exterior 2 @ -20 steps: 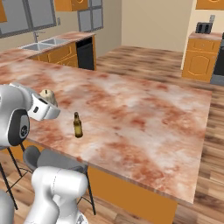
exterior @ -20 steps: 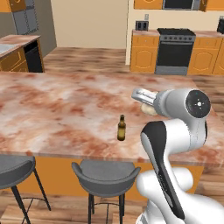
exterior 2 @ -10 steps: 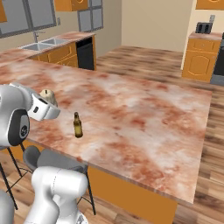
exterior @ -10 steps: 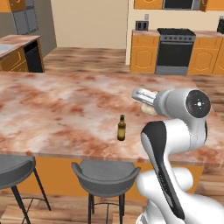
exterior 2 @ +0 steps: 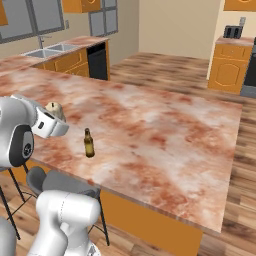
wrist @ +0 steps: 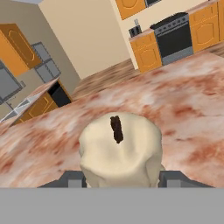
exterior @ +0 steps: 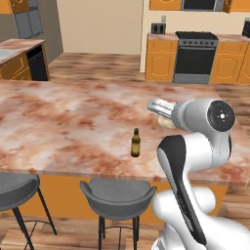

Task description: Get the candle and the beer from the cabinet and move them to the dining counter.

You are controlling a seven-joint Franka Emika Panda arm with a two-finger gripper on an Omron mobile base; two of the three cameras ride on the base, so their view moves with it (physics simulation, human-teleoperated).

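Two task things show over the long reddish-brown and cream marbled stone table [exterior: 73, 122]: a slim brown glass bottle with a long neck and a tan label [exterior: 135, 143], standing upright on the slab near its front edge, and a small cream-white lumpy candle [wrist: 120, 148] with a dark wick, gripped in the claw [wrist: 121, 178]. In the hand view the candle sits between the two dark finger tips [wrist: 70, 178], which press against its sides, so the claw is partly closed around it. From the left base view the candle is mostly hidden behind the white arm's wrist; just a pale bulge [exterior: 166, 122] peeks out beneath the claw, off to the bottle's right. The right base view shows its rounded top [exterior 2: 54, 108] above the claw, to the left of the bottle [exterior 2: 88, 143]. Whether the candle touches the slab cannot be told. Two grey stools [exterior: 116, 193] stand under the table's front edge, one cut off at the picture's side.
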